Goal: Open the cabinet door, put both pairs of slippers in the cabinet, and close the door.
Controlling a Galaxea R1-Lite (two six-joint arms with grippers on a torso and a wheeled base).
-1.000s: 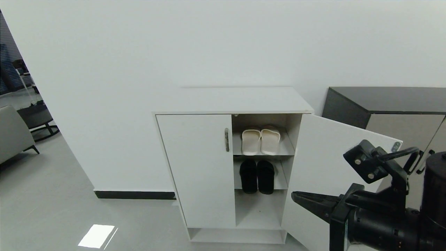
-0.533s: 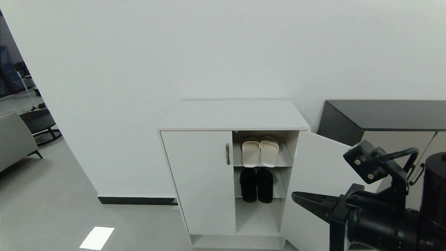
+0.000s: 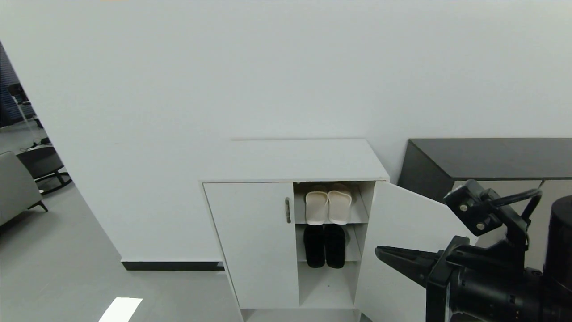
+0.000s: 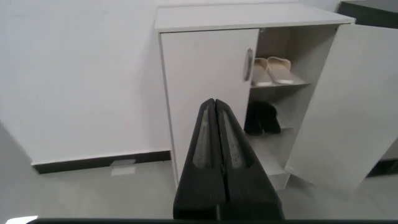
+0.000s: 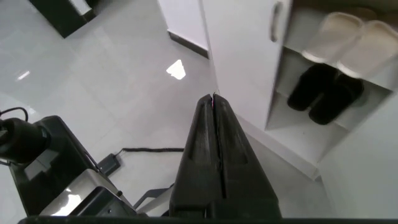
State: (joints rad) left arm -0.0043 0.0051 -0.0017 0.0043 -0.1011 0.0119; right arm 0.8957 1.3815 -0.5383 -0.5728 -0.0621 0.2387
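white slippers (image 3: 327,206) and black slippers (image 3: 324,245) sit on shelves in the cabinet (image 3: 304,161); its open r door (image 3: 402,228) swings toward the empty, pinched-closed right gripper (image 3: 385,256), nearer than the left gripper (image 4: 214,112), also closed.

No text, label, number or sign is legible on the cabinet (image 3: 295,161), the white slippers (image 3: 327,206) or the black slippers (image 3: 324,246); finer markings are possibly too small to resolve.

Home hallway, shoe cabinet (image 3: 304,161), grey armchair (image 3: 13,190)
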